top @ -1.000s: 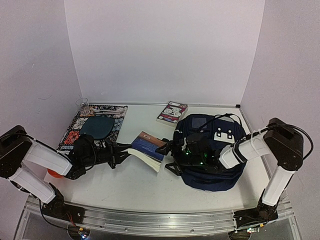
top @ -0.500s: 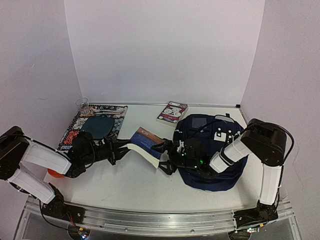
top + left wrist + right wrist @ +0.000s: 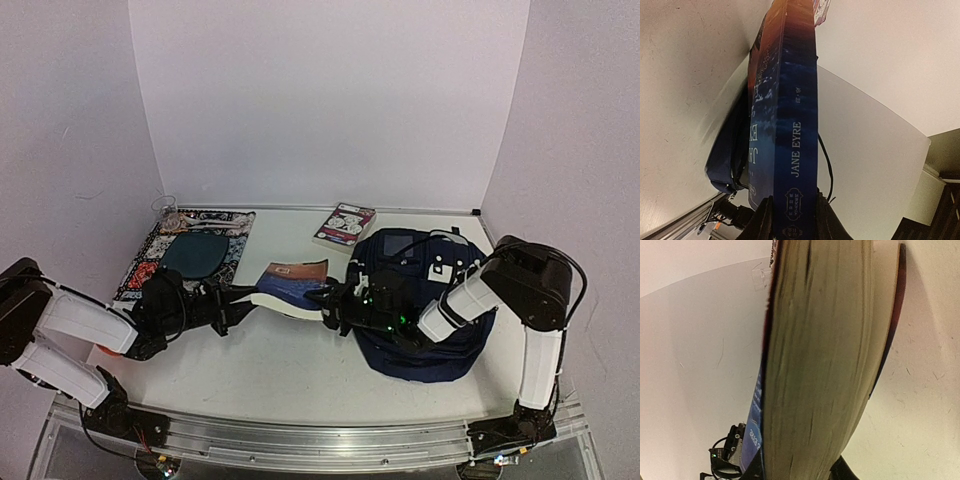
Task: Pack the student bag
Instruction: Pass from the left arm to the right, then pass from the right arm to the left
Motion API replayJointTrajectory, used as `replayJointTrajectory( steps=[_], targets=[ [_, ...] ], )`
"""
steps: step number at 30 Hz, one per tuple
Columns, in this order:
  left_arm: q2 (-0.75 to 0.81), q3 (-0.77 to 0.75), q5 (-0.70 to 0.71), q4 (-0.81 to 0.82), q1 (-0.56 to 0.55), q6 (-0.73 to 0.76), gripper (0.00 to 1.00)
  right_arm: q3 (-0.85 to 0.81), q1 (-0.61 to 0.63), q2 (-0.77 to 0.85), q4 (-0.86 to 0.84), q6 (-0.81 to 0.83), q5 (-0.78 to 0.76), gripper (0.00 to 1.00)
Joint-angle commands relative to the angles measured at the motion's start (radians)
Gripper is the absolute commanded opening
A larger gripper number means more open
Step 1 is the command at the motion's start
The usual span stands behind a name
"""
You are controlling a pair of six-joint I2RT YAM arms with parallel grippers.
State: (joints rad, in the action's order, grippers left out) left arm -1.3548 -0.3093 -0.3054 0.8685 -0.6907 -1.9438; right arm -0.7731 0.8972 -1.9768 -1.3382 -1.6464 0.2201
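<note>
The navy student bag (image 3: 432, 345) lies at the right of the table, partly under my right arm. A blue paperback, Jane Eyre (image 3: 290, 283), hangs between both arms just left of the bag. My left gripper (image 3: 243, 298) is shut on its spine end; in the left wrist view the spine (image 3: 797, 120) runs up from between the fingers (image 3: 761, 223), with the bag (image 3: 722, 160) behind. My right gripper (image 3: 330, 300) is shut on the opposite side. The page edge (image 3: 815, 365) fills the right wrist view, a dark finger (image 3: 842, 471) on either side of it.
A second book (image 3: 344, 226) lies at the back, beside the bag's top. A patterned black mat with a teal oval (image 3: 190, 255) lies at the back left, a small glass (image 3: 166, 208) at its far corner. An orange object (image 3: 105, 349) sits by my left arm.
My right gripper has come left off the bag to the book and closed on its page edge. The book has tipped flatter and risen slightly. My left gripper keeps its hold.
</note>
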Motion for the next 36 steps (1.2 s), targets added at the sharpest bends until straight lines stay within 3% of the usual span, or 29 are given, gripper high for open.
replayJointTrajectory(
  steps=[1,4,6,13,26,36],
  targets=[
    [0.049,0.005,0.002,0.242,0.002,0.016,0.07,0.000,-0.007,0.066,-0.288,0.082,-0.007,0.11],
    [0.022,-0.002,-0.018,0.241,0.002,0.033,0.29,-0.019,-0.005,0.082,-0.285,0.106,-0.008,0.00],
    [0.002,-0.022,-0.037,0.240,0.001,0.046,0.42,-0.027,-0.004,0.089,-0.281,0.118,-0.022,0.00],
    [-0.014,-0.032,-0.028,0.211,-0.022,0.065,0.62,-0.038,0.007,0.168,-0.175,0.197,-0.136,0.00],
    [-0.103,-0.170,-0.049,0.119,-0.045,0.215,0.65,-0.195,0.036,0.257,0.162,0.293,-0.273,0.00],
    [-0.207,-0.232,-0.107,0.092,-0.041,0.319,0.68,-0.245,0.034,0.281,0.210,0.334,-0.238,0.02]
  ],
)
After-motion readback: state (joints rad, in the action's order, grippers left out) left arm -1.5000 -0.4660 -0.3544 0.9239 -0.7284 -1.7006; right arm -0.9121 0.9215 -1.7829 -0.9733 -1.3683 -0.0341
